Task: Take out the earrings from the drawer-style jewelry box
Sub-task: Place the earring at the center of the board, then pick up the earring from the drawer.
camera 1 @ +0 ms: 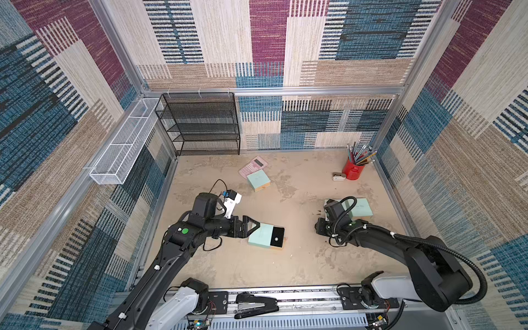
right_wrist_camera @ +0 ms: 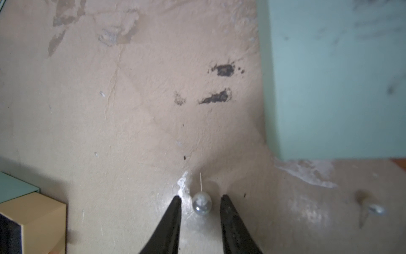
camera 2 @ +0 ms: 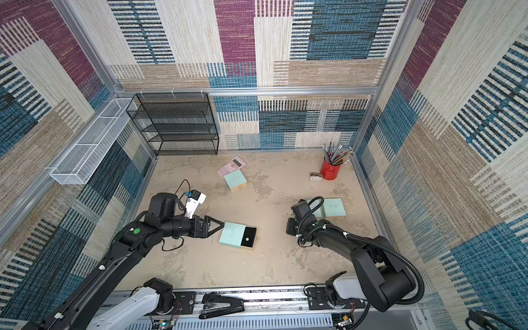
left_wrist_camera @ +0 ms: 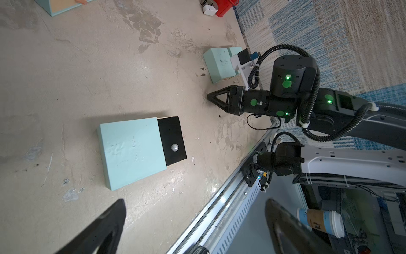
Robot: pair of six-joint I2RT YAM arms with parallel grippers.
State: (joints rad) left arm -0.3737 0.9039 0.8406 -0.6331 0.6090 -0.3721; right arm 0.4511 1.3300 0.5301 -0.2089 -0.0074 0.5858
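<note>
Partly done: one earring [right_wrist_camera: 201, 205] lies on the worktop [right_wrist_camera: 109, 132] between the right gripper's [right_wrist_camera: 201, 196] parted jaws; a second earring [left_wrist_camera: 174, 147] waits in the open drawer [left_wrist_camera: 170, 129], the left gripper's [left_wrist_camera: 195, 202] jaws spread wide.

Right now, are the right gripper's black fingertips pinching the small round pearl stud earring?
No: the pearl stud earring lies on the beige floor between the right gripper's fingertips, a gap showing on each side.

No text can be read. The mint box [left_wrist_camera: 131, 151] bears faint script on its lid, too blurred to make out. The paper cup [left_wrist_camera: 318, 221] has an illegible brown label, and the calculator [camera 1: 253, 167] keys are too small.
</note>
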